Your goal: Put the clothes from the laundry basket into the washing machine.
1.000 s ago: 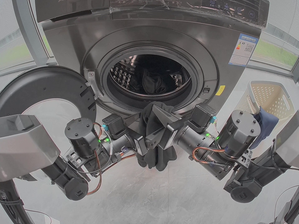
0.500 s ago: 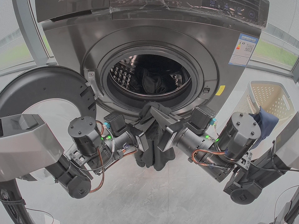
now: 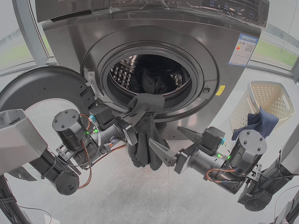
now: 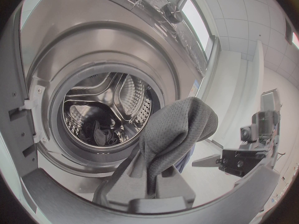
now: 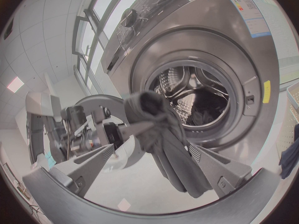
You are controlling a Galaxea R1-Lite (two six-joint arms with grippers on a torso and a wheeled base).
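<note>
Here, dark garment [image 3: 145, 133] pinched in left gripper [image 3: 132, 114]

A pale grey marbled floor [image 3: 149, 196] lay under daylight from tall windows [image 5: 104, 3], with grass [image 3: 275, 53] visible outside; a white tiled ceiling [image 4: 246, 13] carried a lit square panel [image 5: 15, 84].

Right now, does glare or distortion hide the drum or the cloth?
Head view: fisheye curves the washer; drum shadowed, glints on one wall. Left wrist view: bright reflections on drum ribs, cloth plain. Right wrist view: black corners, cloth plain.
</note>
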